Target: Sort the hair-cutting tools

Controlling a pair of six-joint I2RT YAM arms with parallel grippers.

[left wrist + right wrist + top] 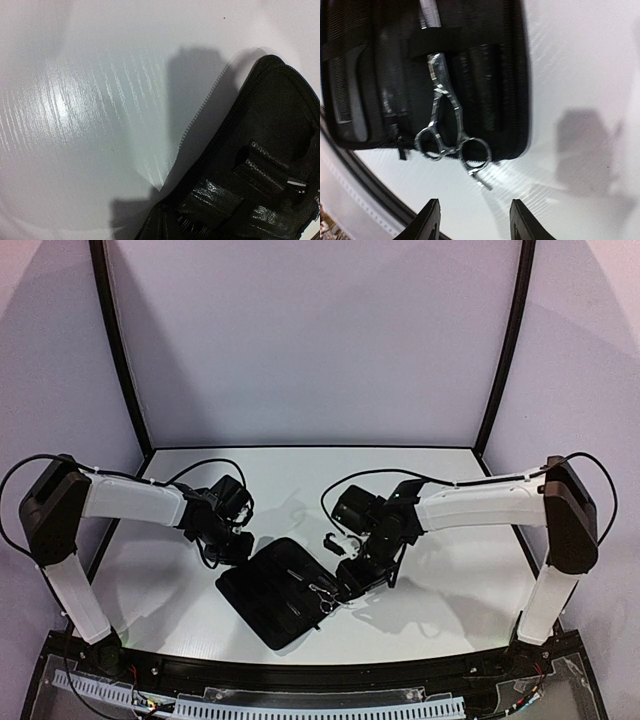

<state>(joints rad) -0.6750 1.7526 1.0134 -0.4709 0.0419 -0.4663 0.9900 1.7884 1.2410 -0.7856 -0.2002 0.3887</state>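
Observation:
The black zip case (262, 605) lies open on the white table. A pair of silver scissors (445, 117) is tucked blade-first under a strap in the case (485, 60), its ring handles hanging over the case's near edge; it also shows in the top view (322, 593). A black comb (347, 95) sits in a slot to the left. The scissors' blades show at the top edge. My right gripper (475, 224) is open and empty, just short of the scissor rings. My left gripper (234, 548) is at the case's left corner; its fingers are hidden. Comb teeth (192, 231) show in the case (260, 150).
The table's black front rail (320, 672) runs close in front of the case. Black frame posts (120, 340) stand at both back corners. Bare white tabletop (75, 125) lies left of the case.

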